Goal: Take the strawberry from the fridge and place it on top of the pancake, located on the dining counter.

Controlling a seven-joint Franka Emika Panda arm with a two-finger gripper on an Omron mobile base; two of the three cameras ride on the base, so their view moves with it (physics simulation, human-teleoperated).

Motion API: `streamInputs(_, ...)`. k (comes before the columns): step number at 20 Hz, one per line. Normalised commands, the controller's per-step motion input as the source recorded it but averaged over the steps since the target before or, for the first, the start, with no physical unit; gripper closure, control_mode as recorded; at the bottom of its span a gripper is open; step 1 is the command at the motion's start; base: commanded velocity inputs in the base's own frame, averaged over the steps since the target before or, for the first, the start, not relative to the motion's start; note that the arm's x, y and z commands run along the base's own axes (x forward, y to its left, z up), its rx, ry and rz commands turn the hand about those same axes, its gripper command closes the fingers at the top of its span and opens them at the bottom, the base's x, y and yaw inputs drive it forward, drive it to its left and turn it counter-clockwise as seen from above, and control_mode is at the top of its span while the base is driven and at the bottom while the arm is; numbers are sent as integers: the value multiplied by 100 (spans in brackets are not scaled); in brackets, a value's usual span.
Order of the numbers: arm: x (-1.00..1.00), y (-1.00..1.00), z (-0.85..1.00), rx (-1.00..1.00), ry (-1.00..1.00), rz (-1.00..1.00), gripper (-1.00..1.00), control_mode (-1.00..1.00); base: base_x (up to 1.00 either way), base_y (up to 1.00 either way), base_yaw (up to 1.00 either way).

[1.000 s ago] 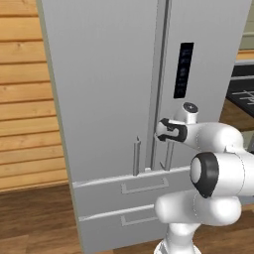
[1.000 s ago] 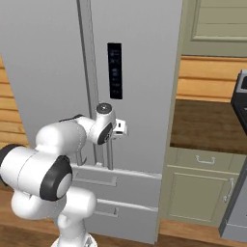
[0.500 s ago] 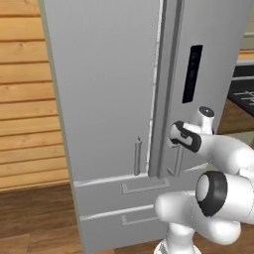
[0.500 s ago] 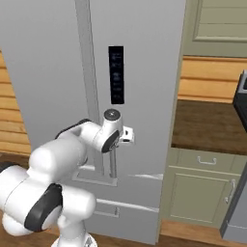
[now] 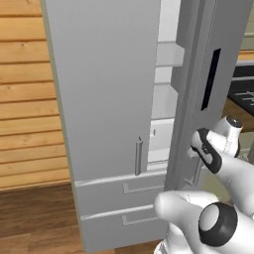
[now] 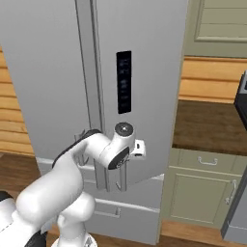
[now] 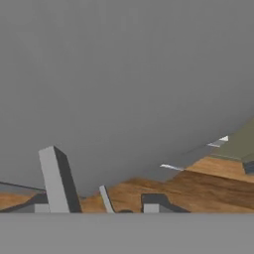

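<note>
The pincer point(image 7: 101, 204) was positioned at the handle point(image 5: 198, 171) of the right fridge door point(image 6: 144, 72). In the hand view its two fingertips point(image 7: 57, 181) were seen parted, with a slim bar between them, apparently untouched; whether the handle was gripped or released could not be told. The right door stood ajar, and a narrow gap showed white shelves point(image 5: 166, 54) inside the fridge point(image 5: 106, 99). The left door point(image 5: 99, 89), with its own handle point(image 5: 138, 156), was shut, and the drawers point(image 5: 124, 203) below were closed. The strawberry was presumably inside, hidden from the cameras. The step in hand was judged to be the opening of the fridge. The next move was judged to call for the door to be swung wider, so that the arm could be passed to the shelves.
</note>
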Motion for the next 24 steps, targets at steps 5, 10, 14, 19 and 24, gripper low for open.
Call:
streamInputs(5, -5, -71, 31, 1, -2, 2, -100, -100, 0, 0, 0)
streamInputs(10, -68, -32, 100, 3, -16, 1, -100, -100, 0, 0, 0)
streamInputs(14, -99, 16, 100, -7, -16, 0, -100, -100, 0, 0, 0)
streamInputs(19, -88, 90, 100, -42, -12, 0, -100, -100, 0, 0, 0)
streamInputs(24, -58, 100, 100, -61, 0, 0, -100, -100, 0, 0, 0)
